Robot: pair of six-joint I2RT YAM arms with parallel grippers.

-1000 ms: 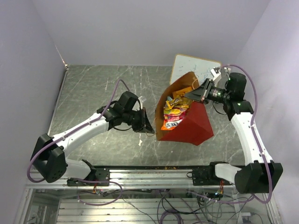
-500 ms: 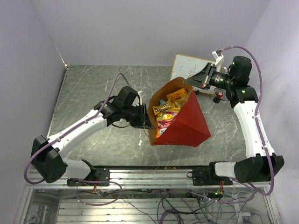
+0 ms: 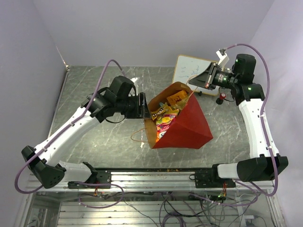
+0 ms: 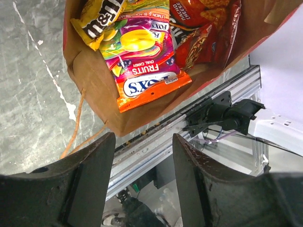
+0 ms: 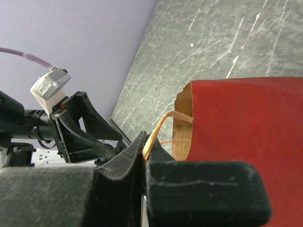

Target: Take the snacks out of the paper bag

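Observation:
The paper bag (image 3: 187, 125), red outside and brown inside, is tipped with its mouth to the left. Snacks (image 3: 165, 122) fill the mouth: a yellow pack (image 4: 102, 16), a pink fruit-sweets pack (image 4: 142, 66) and red chip bags (image 4: 203, 33). My left gripper (image 3: 142, 105) hangs open and empty just left of the mouth; in the left wrist view, the left gripper (image 4: 144, 142) sits below the bag's brown lip (image 4: 94, 80). The right gripper (image 3: 200, 85) is shut on the upper cord handle (image 5: 161, 125) and holds the bag's red side (image 5: 236, 123) up.
A whiteboard (image 3: 196, 71) lies at the back right, with a red-capped marker (image 3: 221, 98) beside it under the right arm. The bag's lower cord handle (image 3: 137, 137) loops loose in the air. The metal rail (image 3: 151, 177) runs along the near edge.
My left gripper has opened, let go of the lower cord handle and risen to the bag's mouth. The right gripper lifted the upper handle higher, keeping the bag tipped.

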